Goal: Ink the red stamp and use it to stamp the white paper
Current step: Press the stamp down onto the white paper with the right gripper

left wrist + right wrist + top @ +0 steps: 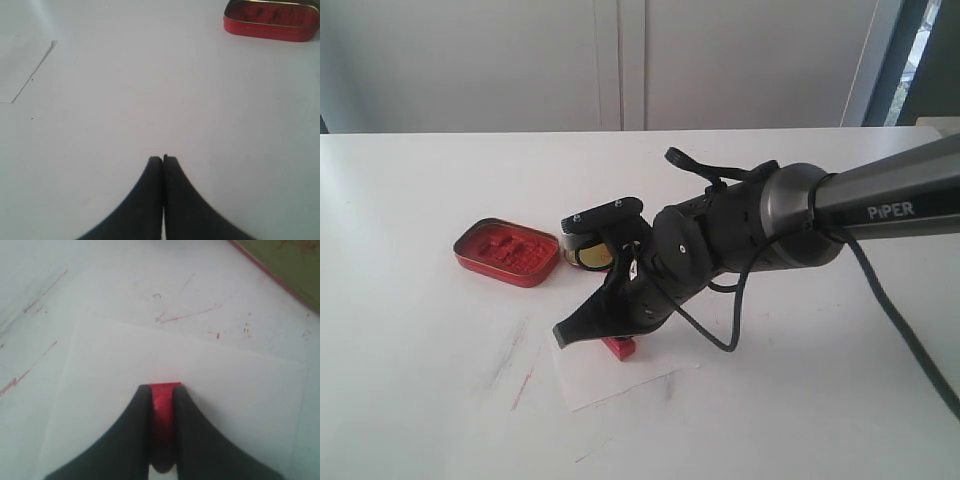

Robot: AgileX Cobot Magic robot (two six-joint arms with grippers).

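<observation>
Right wrist view: the right gripper (161, 390) clamps the red stamp (163, 407) between both fingers, its base down on the white paper (210, 390), apparently touching. It's held upright, I'd say, so the print lands clean. The arm reaches in from the right, wrist pitched steeply down. The left gripper (163, 161) hovers closed and empty over the table (150, 100), well away from the red ink tin (272, 22).

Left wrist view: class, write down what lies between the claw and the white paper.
Nothing but bare white table lies between the left claw and the white paper; the left wrist view shows that stretch.
</observation>
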